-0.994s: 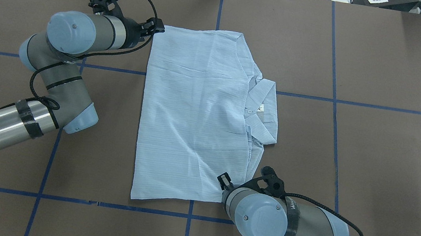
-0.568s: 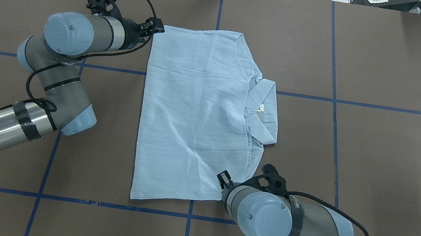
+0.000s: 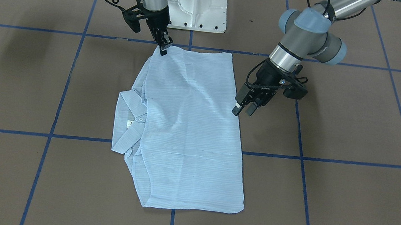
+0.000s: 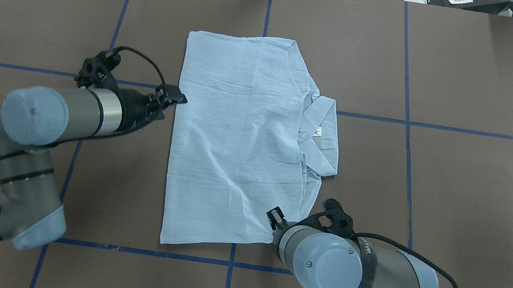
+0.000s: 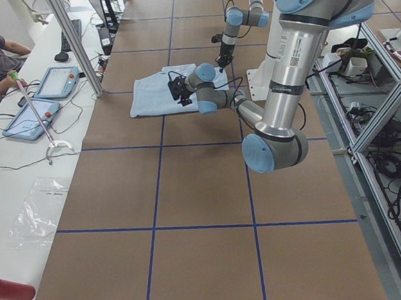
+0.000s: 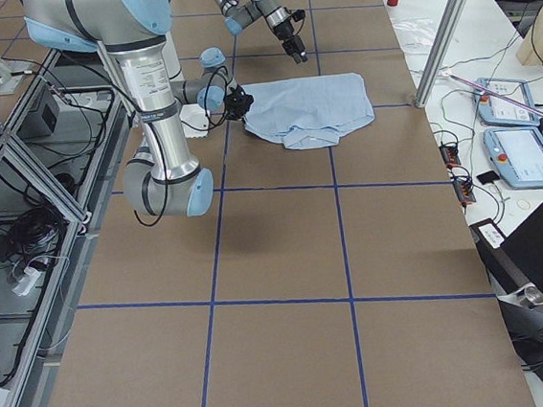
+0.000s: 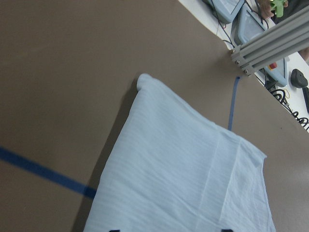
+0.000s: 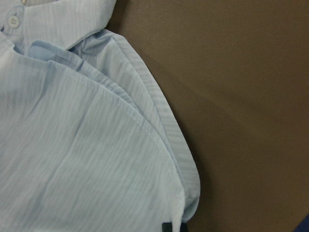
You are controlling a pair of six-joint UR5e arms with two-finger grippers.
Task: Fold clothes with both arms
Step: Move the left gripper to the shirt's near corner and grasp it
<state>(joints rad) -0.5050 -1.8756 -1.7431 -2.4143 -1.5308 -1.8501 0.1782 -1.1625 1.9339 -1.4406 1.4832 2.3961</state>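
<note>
the shirt [image 4: 237,141] lies flat in the middle of the overhead view on the brown table [image 4: 455,192]. it is folded to a long rectangle, and its collar [image 4: 321,133] sticks out on the right side of the frame. in the front-facing view the same collar [image 3: 129,119] points to the left, and a small white button is seen on it. my left gripper [image 3: 243,109] hangs at the right edge of the shirt in that view, about halfway along the upper part of the edge, and its two fingers are clearly apart with nothing between them. one fingertip is just at the border of the cloth, but i cannot tell if it touches. in the overhead view this left gripper [image 4: 180,98] is at the left side of the shirt, near a blue tape line [image 4: 134,83]. my left wrist camera looks down on the pale cloth, with only the two finger ends at the bottom border, far from each other. my right gripper [image 3: 163,46] is at the upper left corner of the shirt in the front-facing view, close under the white base [image 3: 197,1], and its fingers are narrow and pinch the corner of the cloth. in the overhead view this right gripper [image 4: 271,218] is at the lower right corner of the shirt. my right wrist camera shows the folded layers and one button [image 8: 13,21] in the upper left, and a dark finger end at the bottom middle against the fold.
</note>
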